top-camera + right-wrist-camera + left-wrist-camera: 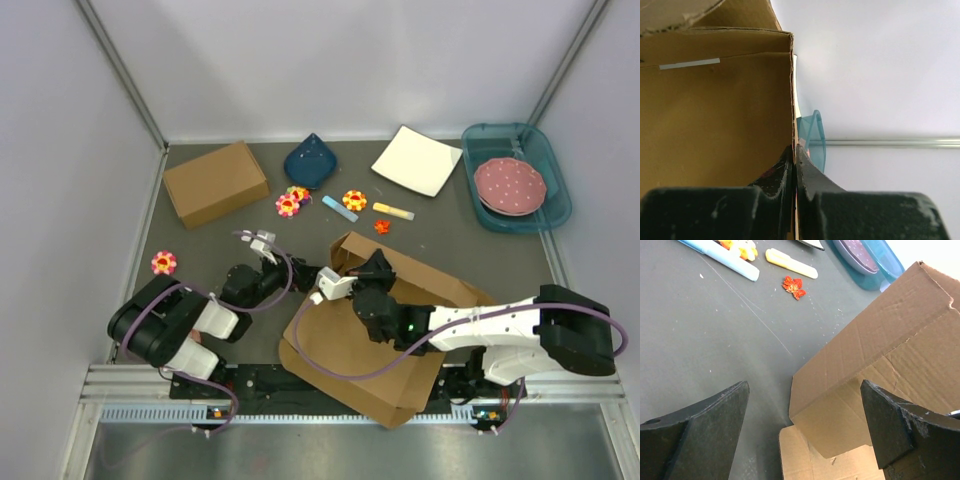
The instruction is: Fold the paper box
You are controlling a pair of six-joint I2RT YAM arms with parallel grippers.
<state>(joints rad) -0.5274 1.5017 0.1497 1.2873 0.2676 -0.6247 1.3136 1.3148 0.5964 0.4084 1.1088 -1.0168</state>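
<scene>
The right claw [795,161] is pinched shut on an upright wall of the paper box [715,125]. The left claw [804,390] is spread wide and empty, with a raised flap just ahead. The wall is best held steady while the flap is pressed inward.

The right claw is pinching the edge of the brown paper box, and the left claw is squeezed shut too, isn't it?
Not quite. The right gripper does pinch an edge of the paper box, but the left gripper is wide open, not shut. The left wrist view shows its fingers standing far apart, gripping nothing.
</scene>
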